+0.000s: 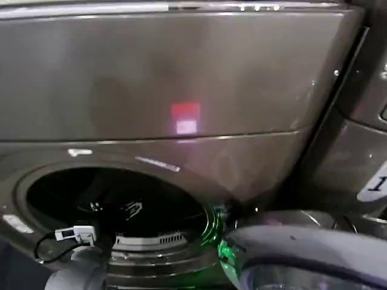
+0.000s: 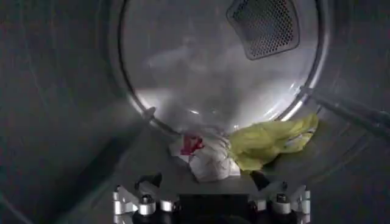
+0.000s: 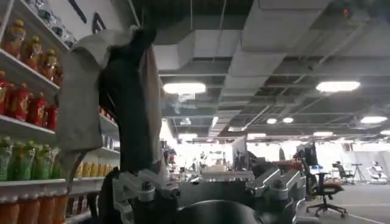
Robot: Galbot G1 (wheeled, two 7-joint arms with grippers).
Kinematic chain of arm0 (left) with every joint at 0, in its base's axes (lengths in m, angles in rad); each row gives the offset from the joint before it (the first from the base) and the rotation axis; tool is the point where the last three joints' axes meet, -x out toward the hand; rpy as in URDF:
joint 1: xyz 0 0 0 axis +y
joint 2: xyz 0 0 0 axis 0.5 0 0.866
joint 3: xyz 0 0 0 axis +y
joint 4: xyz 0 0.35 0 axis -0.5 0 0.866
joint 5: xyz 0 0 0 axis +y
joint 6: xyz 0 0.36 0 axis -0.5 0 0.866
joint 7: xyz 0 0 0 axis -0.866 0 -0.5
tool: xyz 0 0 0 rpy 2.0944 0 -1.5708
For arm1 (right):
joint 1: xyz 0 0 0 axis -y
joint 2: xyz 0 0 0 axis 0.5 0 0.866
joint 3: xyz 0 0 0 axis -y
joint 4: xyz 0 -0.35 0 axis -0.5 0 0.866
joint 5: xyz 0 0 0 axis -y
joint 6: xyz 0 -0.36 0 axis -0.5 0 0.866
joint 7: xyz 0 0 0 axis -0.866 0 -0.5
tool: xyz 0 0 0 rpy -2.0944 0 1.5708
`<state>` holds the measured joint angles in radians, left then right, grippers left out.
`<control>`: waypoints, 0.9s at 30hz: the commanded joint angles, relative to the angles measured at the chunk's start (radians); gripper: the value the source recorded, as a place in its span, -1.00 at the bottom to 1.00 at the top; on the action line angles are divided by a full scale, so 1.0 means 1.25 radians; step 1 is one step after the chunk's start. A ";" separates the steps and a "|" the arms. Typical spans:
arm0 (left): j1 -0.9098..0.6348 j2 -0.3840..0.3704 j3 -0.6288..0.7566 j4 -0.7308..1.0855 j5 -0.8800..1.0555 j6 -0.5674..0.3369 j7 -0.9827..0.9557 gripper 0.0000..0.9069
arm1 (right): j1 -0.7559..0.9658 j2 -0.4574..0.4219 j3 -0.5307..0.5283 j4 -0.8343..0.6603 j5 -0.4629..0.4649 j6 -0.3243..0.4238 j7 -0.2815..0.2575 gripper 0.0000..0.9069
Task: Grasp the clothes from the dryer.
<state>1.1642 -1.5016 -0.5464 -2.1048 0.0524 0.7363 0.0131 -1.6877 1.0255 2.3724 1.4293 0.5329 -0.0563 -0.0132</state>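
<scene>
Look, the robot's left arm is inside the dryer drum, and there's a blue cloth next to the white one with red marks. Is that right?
Not quite. The cloth beside the white piece with red marks is yellow-green, not blue; the left wrist view shows it. The rest holds: the left gripper is inside the dryer drum, just short of the clothes.
</scene>
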 commanded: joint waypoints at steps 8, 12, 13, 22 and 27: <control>-0.417 -0.012 -0.022 0.564 0.046 -0.262 0.007 1.00 | 0.001 -0.012 -0.005 0.004 -0.002 -0.003 0.000 1.00; -0.507 -0.010 -0.022 0.690 0.063 -0.295 0.011 1.00 | 0.002 -0.009 -0.007 0.011 -0.002 -0.005 0.000 1.00; -0.522 -0.011 -0.023 0.714 0.062 -0.298 0.009 1.00 | 0.002 -0.009 -0.007 0.011 -0.002 -0.004 0.000 1.00; -0.711 -0.022 -0.020 1.016 0.167 -0.454 0.016 1.00 | 0.000 -0.010 -0.005 0.007 -0.001 -0.004 0.000 1.00; -0.768 -0.020 -0.027 1.114 0.162 -0.457 0.019 1.00 | -0.003 -0.011 0.000 0.004 -0.001 -0.003 -0.001 1.00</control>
<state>0.4005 -1.5278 -0.5785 -1.0309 0.2036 0.2703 0.0303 -1.6911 1.0124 2.3711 1.4345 0.5308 -0.0610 -0.0143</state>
